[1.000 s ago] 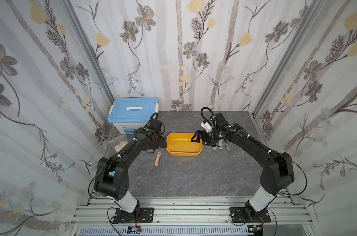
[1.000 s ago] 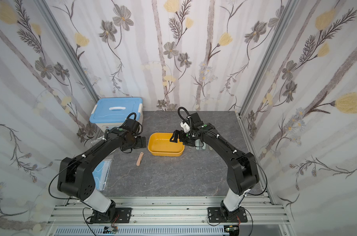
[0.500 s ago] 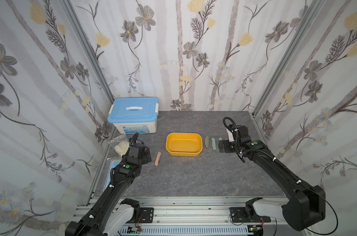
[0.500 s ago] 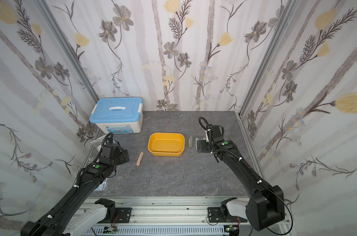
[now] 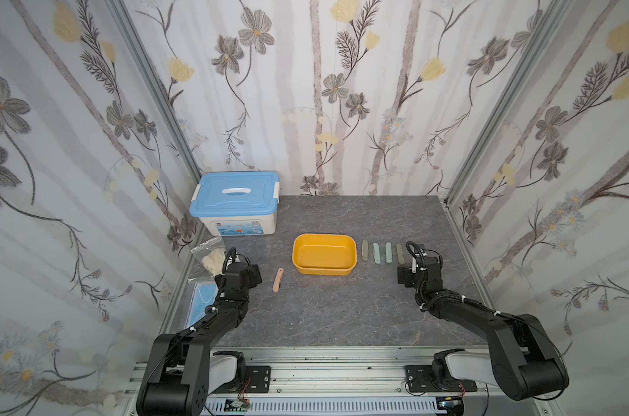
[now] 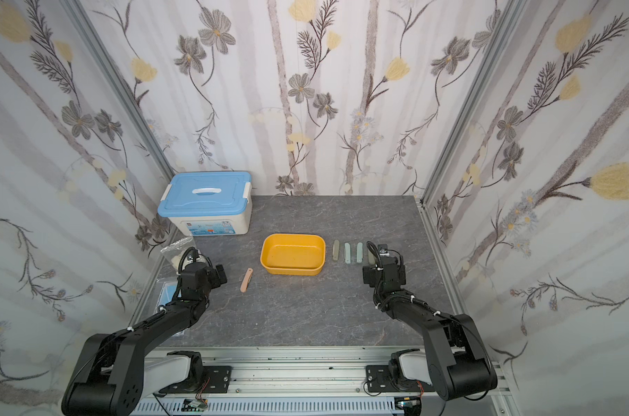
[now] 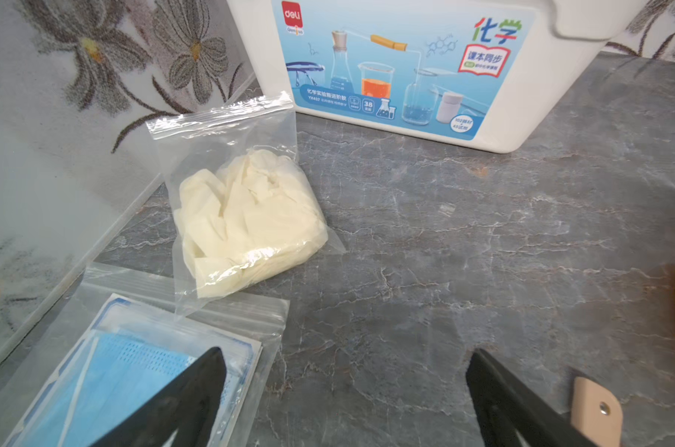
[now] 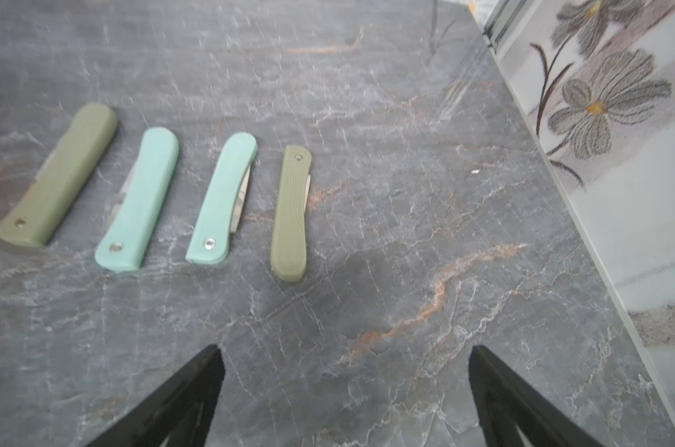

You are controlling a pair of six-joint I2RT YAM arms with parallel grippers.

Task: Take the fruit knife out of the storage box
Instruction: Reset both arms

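Between the black fingers (image 7: 196, 391) of the left gripper (image 7: 347, 360), which are being held wide apart, nothing is being gripped; only bare grey table (image 7: 444, 251) is being shown in the gap. Just beside one finger, the riveted end of a peach fruit knife (image 7: 595, 410), folded shut, is being seen lying flat on the table. The fingers (image 8: 498, 387) of the right gripper (image 8: 343, 352) are likewise being held fully spread above the stone-patterned surface, with nothing clasped. Ahead of them, four more folded knives are being displayed in a row, side by side and apart: an olive knife (image 8: 59, 174), a mint knife (image 8: 138, 199), a second mint knife (image 8: 223, 199) and, nearest the gripper, a second olive knife (image 8: 290, 213). In both top views, the mustard-yellow storage box (image 5: 323, 236) is being shown at mid-table, between the peach fruit knife on the robot's left and the row of four on its right, with every knife lying outside it on the table. Farther out, a clear bag of pale gloves (image 7: 246, 220) and a clear bag of blue face masks (image 7: 134, 367) are being shown by the left wall near the left gripper, and a white box with a blue lid (image 5: 235, 194) is being shown standing in the back left corner.
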